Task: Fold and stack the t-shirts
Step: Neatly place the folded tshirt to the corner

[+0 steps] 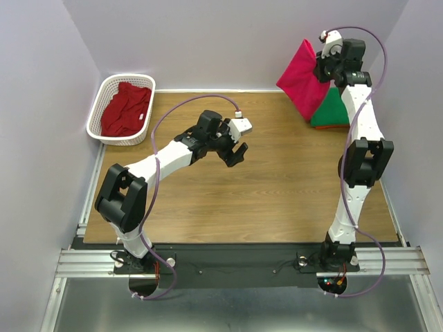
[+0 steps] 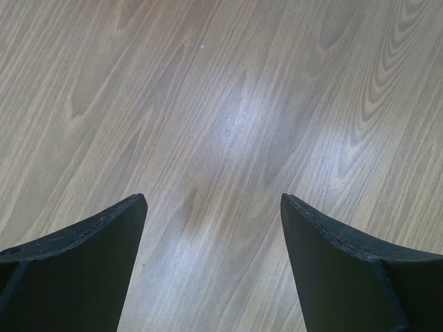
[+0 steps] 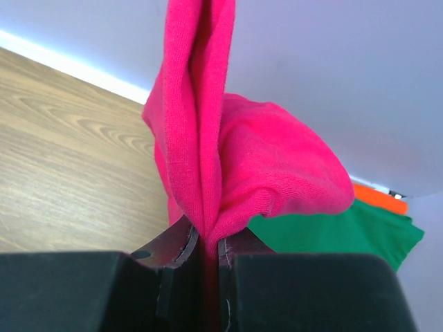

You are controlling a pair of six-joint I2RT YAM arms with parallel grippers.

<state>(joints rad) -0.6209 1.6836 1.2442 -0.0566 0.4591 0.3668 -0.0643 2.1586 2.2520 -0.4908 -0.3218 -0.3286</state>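
My right gripper (image 1: 324, 69) is shut on the bright pink-red t-shirt (image 1: 302, 77) and holds it up at the far right corner; in the right wrist view the cloth (image 3: 228, 159) is pinched between the jaws. Under it lies the green t-shirt (image 1: 333, 108), folded, with the orange t-shirt (image 3: 377, 197) showing as a strip beneath it. The darker crimson t-shirt (image 1: 126, 108) lies crumpled in the white basket (image 1: 101, 100) at the far left. My left gripper (image 1: 235, 153) is open and empty over bare wood (image 2: 228, 124) mid-table.
The walls stand close on the left, back and right of the wooden table (image 1: 277, 194). The right arm's cable (image 1: 377, 41) loops above the stack.
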